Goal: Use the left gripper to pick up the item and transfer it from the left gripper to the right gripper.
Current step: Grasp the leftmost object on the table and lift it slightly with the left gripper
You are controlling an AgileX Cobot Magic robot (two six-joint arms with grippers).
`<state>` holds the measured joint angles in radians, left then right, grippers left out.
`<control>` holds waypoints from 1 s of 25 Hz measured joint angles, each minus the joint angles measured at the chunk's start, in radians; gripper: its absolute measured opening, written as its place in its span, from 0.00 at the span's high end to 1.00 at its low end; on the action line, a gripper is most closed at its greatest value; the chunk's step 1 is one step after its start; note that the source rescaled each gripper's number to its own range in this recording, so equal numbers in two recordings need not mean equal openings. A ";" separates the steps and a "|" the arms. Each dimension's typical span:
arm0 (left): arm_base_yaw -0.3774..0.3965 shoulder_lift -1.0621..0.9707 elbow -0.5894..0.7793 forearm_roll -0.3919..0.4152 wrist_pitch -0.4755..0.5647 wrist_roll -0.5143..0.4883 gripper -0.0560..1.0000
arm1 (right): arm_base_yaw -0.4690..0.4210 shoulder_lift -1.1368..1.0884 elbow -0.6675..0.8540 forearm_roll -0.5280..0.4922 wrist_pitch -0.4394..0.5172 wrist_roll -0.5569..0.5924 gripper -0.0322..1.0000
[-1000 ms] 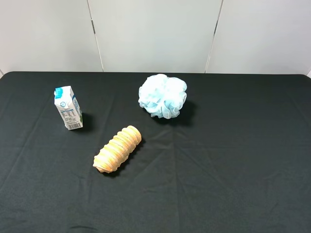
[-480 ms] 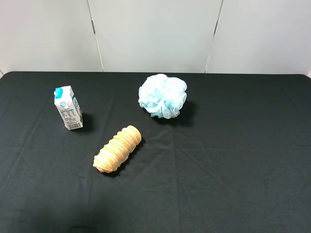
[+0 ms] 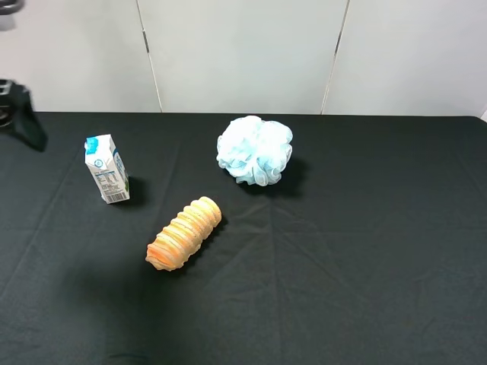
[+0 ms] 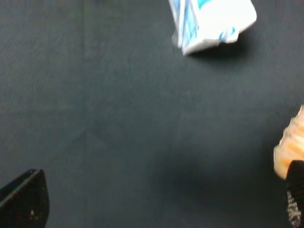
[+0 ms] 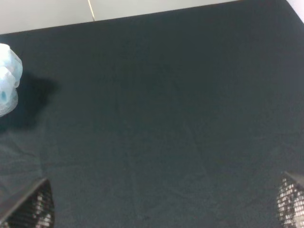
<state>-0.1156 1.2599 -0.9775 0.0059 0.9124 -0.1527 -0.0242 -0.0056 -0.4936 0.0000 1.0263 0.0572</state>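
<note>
Since a second ago, part of a black arm (image 3: 20, 122) has come into the high view at the far left edge, level with the back of the cloth (image 3: 365, 228), and a soft shadow now lies on the cloth at front left. Carton, roll and pouf sit where they did. Carton (image 3: 106, 169) stands upright on the cloth, left rear, untouched and clear of the arm. Roll (image 3: 184, 233) lies on its side nearer the front and to the right of the carton, apart from it. Pouf (image 3: 255, 150) sits near the rear, about the middle, well apart from both. Left wrist view, blurred: left gripper (image 4: 159, 199) spread wide, with only bare cloth between the tips; the carton (image 4: 213, 21) is ahead of it, not touching, and the end of the roll (image 4: 290, 149) shows just beside one tip. Right wrist view: right gripper (image 5: 159, 204) also spread wide over bare cloth and holding nothing, with the pouf (image 5: 8, 78) at the frame's edge. Right gripper does not show in the high view.
</note>
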 joint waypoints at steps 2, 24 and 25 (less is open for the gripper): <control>-0.020 0.054 -0.017 0.000 -0.028 -0.022 0.00 | 0.000 0.000 0.000 0.000 0.000 0.000 0.00; -0.142 0.566 -0.250 0.006 -0.157 -0.235 0.00 | 0.000 0.000 0.000 0.000 0.000 0.000 0.00; -0.142 0.582 -0.254 0.006 -0.161 -0.240 0.00 | 0.000 0.000 0.000 0.000 0.000 0.000 0.00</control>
<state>-0.2573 1.8414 -1.2311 0.0119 0.7514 -0.3932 -0.0242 -0.0056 -0.4936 0.0000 1.0263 0.0572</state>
